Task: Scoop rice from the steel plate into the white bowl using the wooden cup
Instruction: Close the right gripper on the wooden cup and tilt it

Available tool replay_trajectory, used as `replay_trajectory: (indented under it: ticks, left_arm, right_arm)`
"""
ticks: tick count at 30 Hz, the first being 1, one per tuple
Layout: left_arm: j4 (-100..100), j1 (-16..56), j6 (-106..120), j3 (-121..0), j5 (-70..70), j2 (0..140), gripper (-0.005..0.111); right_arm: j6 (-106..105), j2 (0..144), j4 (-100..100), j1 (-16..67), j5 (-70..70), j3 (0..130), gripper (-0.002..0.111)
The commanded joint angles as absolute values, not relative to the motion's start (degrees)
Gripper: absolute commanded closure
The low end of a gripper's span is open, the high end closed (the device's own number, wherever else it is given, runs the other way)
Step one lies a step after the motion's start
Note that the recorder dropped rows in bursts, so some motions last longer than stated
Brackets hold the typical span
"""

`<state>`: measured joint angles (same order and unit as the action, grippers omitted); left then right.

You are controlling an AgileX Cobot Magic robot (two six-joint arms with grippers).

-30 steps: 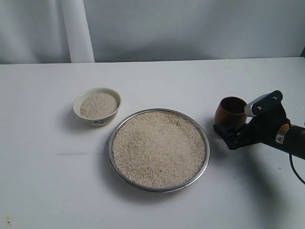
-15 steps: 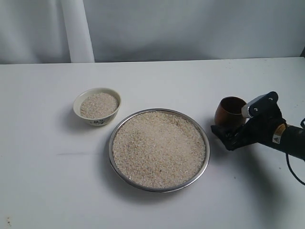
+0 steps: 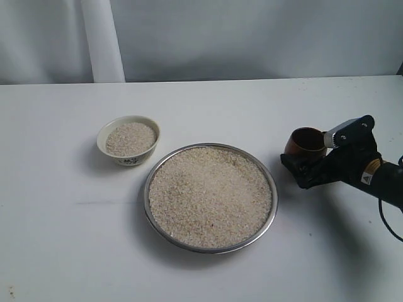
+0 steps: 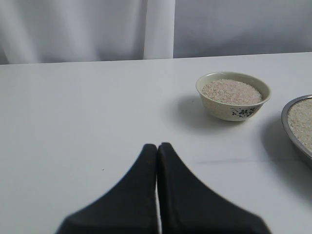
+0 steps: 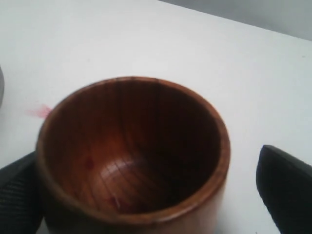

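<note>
A: The right gripper?
B: Black, with a silver-white block on top, a small triangle label and a thin black cable.
A: The left gripper?
B: Two smooth, black, tapered fingers.

You are looking at one plate, one bowl and one cup, three vessels in all, standing on a single tabletop. Rice is lying in two separate masses: one is filling the plate and the other is filling the bowl.
</note>
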<state>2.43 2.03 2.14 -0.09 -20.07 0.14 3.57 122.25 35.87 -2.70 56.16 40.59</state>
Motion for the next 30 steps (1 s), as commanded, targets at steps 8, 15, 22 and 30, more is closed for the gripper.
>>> replay_trajectory:
  ticks: [8, 15, 22, 30]
  left_arm:
    - [2.4, 2.4, 2.0, 0.0, -19.9, 0.0, 0.107]
    - [2.4, 2.4, 2.1, 0.0, -19.9, 0.0, 0.107]
    - [2.4, 2.4, 2.0, 0.0, -19.9, 0.0, 0.107]
    - [2.4, 2.4, 2.0, 0.0, -19.9, 0.0, 0.107]
  right_arm:
    - [5.8, 122.4, 38.5, -2.7, 56.1, 40.8, 0.003]
    - [-1.6, 122.4, 29.2, 2.9, 54.8, 40.8, 0.003]
    - [-2.8, 122.4, 24.5, 4.0, 52.4, 40.8, 0.003]
    - [-3.9, 122.4, 21.9, 4.0, 53.0, 40.8, 0.003]
